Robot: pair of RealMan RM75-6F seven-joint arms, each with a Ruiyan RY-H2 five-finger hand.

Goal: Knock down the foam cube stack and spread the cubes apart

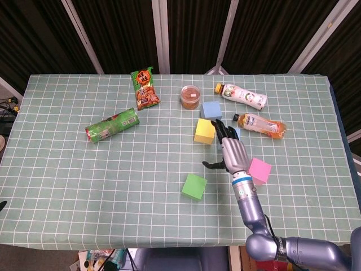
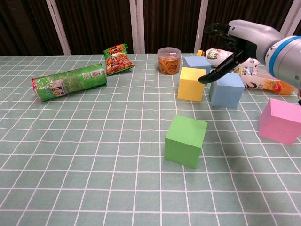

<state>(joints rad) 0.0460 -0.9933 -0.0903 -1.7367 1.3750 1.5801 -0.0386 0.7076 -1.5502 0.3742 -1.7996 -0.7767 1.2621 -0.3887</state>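
Note:
The foam cubes lie apart on the checked cloth, none stacked. A green cube (image 1: 194,186) (image 2: 185,141) sits alone nearest me. A yellow cube (image 1: 205,131) (image 2: 191,84), a light blue cube (image 2: 226,89) and a second blue cube (image 1: 210,110) (image 2: 196,62) cluster further back, and a pink cube (image 1: 259,170) (image 2: 281,120) lies to the right. My right hand (image 1: 232,151) (image 2: 237,36) hangs raised above the blue cube with fingers spread, holding nothing. In the head view it hides most of that blue cube. Of my left hand only a fingertip shows, at the left edge of the head view.
A green chip tube (image 1: 111,126) lies at the left, a snack bag (image 1: 145,89) behind it. A round jar (image 1: 190,97) and two bottles (image 1: 241,96) (image 1: 260,124) lie at the back right, close behind the cubes.

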